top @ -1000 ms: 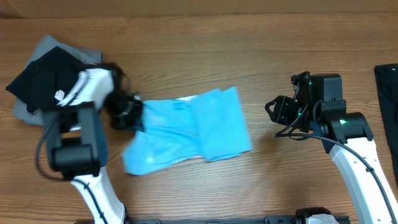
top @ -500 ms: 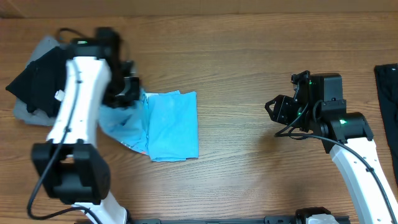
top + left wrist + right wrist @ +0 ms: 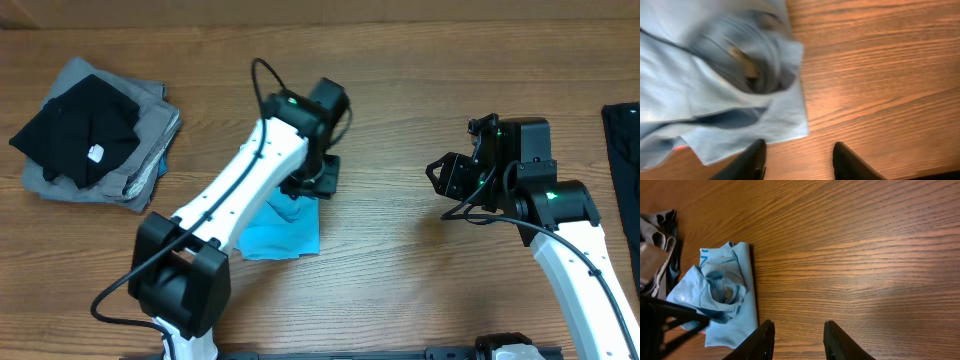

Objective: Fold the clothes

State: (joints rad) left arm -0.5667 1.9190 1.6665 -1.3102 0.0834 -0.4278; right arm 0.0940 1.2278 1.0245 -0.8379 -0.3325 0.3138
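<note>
Tabletop (image 3: 880, 75) bears T-shirt (image 3: 715, 85) just outside left jaws.

Rumpled sky-blue T-shirt (image 3: 715, 85) on wooden table (image 3: 880, 75), parted pincer (image 3: 799, 154) at its edge

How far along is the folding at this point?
Done: black and grey pile, top left. In hand: blue T-shirt lies folded but rumpled; left claw open by it, empty; right claw open, idle. Left: neatening it, likely the black garment at right edge.
</note>
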